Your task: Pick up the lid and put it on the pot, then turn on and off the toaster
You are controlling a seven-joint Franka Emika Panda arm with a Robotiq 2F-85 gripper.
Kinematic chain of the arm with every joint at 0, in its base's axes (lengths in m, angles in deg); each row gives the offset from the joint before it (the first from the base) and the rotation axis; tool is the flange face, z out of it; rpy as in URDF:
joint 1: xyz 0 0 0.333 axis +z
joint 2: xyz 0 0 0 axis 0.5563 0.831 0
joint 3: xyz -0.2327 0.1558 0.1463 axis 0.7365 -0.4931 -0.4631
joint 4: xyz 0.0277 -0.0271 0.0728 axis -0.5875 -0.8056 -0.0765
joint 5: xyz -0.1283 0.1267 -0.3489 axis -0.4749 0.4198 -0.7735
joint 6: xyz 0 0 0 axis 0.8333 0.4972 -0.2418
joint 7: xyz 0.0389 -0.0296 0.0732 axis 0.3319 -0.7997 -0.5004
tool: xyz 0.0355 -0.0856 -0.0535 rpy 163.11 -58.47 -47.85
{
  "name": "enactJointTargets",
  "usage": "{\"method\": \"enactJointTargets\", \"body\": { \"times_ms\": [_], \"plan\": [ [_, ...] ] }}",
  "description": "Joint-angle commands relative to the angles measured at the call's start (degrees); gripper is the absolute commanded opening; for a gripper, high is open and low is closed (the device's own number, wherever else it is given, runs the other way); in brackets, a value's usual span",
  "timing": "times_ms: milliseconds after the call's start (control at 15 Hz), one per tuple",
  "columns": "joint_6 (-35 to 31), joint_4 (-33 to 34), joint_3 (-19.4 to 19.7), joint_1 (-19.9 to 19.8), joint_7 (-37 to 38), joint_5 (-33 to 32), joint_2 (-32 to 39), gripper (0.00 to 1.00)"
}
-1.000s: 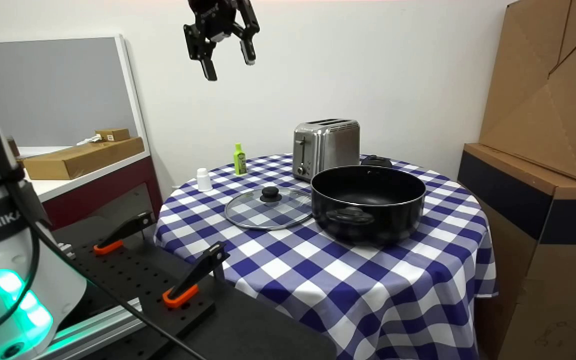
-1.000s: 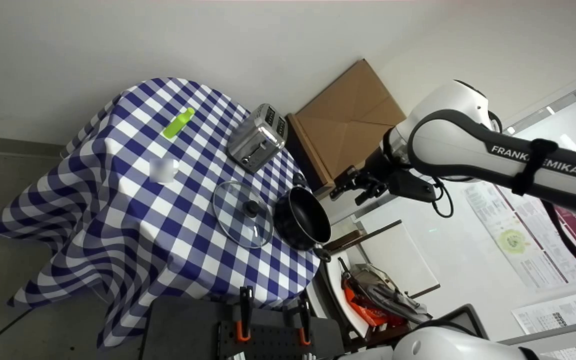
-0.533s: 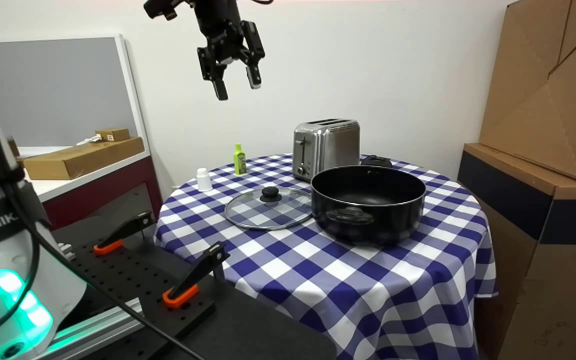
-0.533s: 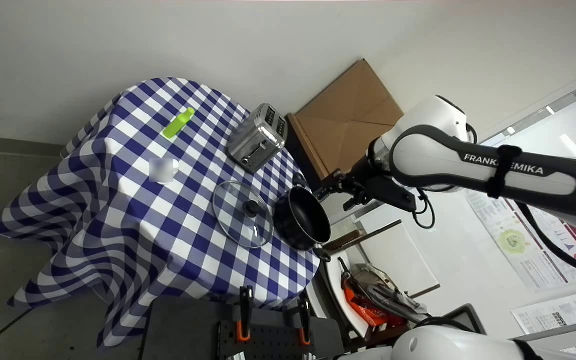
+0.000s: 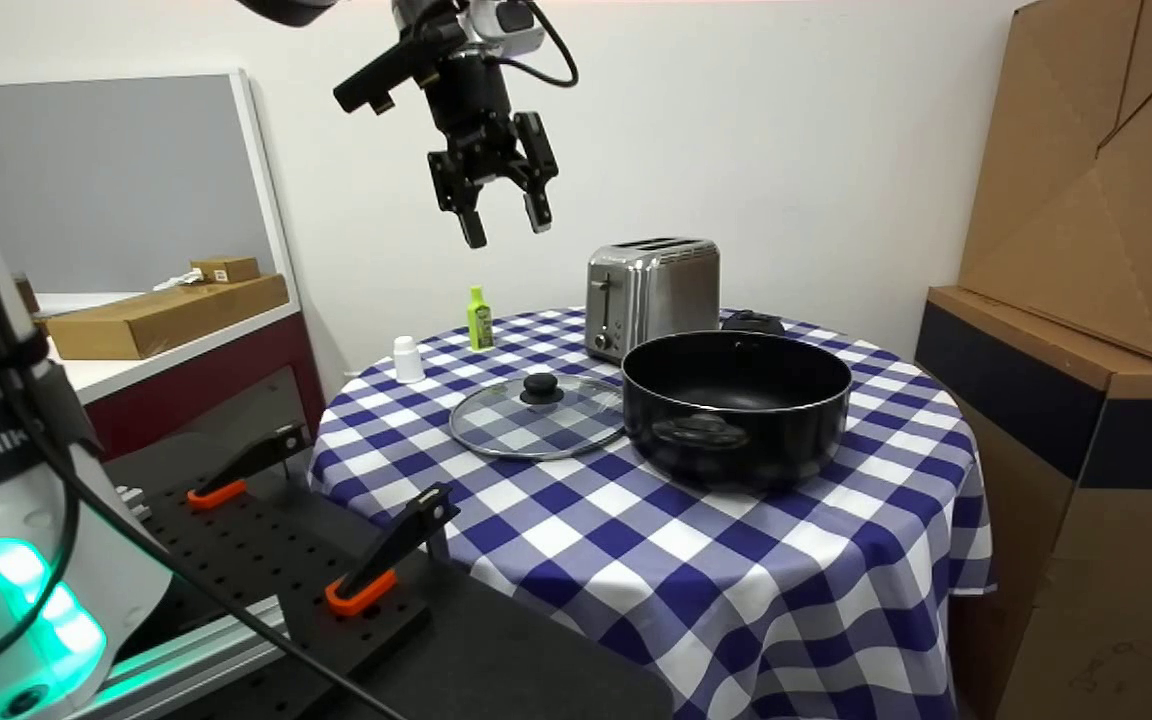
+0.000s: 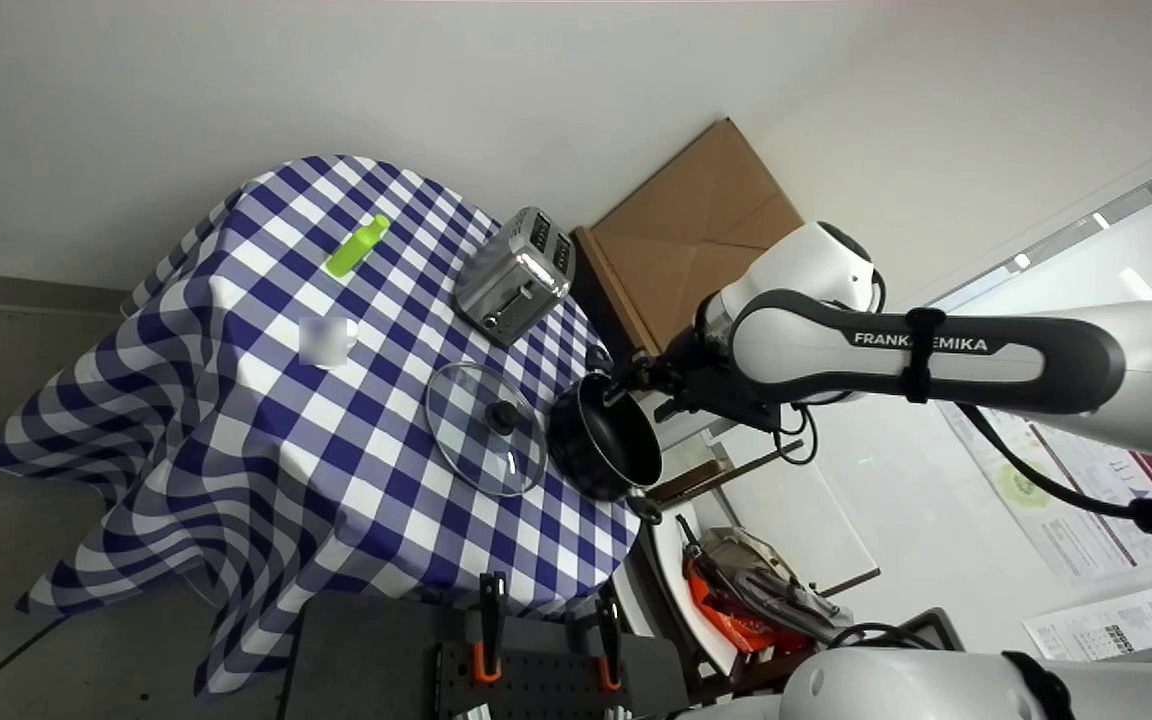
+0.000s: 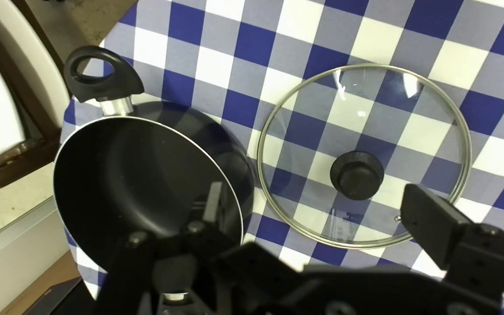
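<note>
Glass lid (image 7: 363, 139) lies flat, knob (image 7: 357, 178) up, well below the gripper (image 5: 507, 233); jaws wide apart, holding nothing

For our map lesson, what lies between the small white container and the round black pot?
The round, clear glass lid; both exterior views show it.

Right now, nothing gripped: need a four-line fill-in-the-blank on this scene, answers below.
The lid lies beside the pot, its centre knob coloured ____.
The gripper isn't shut but ____, holding nothing.
The toaster stands with its slots facing ____.
The tablecloth is checked in white and ____.
Missing words: black; open; up; blue.
</note>
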Motion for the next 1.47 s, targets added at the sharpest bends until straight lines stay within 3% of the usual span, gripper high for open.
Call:
{"method": "enactJointTargets", "body": {
  "times_ms": [0, 333, 733, 1400],
  "plan": [
    [-4.7, 3.9, 0.2, -0.5, 1.7, -3.8, 8.2, 1.00],
    [-9.5, 10.5, 2.1, 1.4, 0.6, -5.0, 18.1, 1.00],
    [-12.7, 18.2, 4.9, 4.6, -4.4, -0.2, 30.1, 1.00],
    [-9.4, 26.9, 4.0, 5.5, -14.9, 11.5, 42.4, 1.00]
  ]
}}
